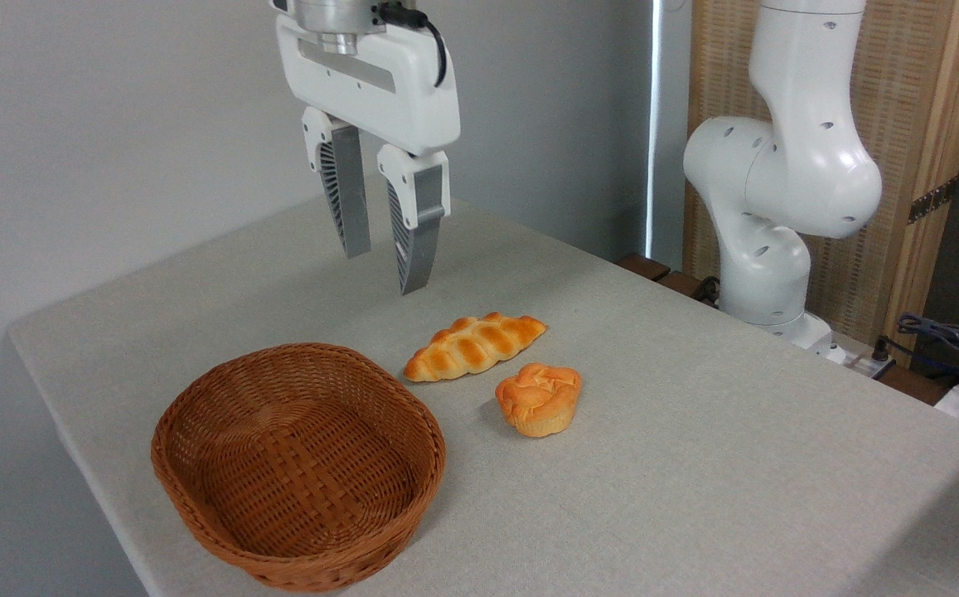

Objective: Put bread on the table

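The surface (695,464) takes up most of what I can see, a broad grey-beige top with a cloth-like weave and a rounded corner at the left. Behind its far right edge stands the arm (786,166), white and thick-jointed, rising out of the top of the view in front of a pale wooden screen (918,108); a plain grey wall fills the left behind it.

Next in size is the wicker basket (297,464), brown, oval and woven, sitting near the front left edge of the surface with nothing in it. Just beyond its far right rim lies the braided loaf (476,345), long and golden with pointed ends, angled up to the right and clear of the basket.

The fingers (380,249) hang in the air above the back of the surface, pointing down from the white hand, their ribbed grey pads parted fully and gripping nothing. They are well above the surface, behind and to the left of the loaf.

Smallest is the bread (539,399), the round muffin-shaped bun with a crinkled orange top and paler base. It rests on the surface just in front of the loaf's right half, close to it but apart, to the right of the basket. It lies well below the fingers, nearer to me and off to their right, untouched by them.
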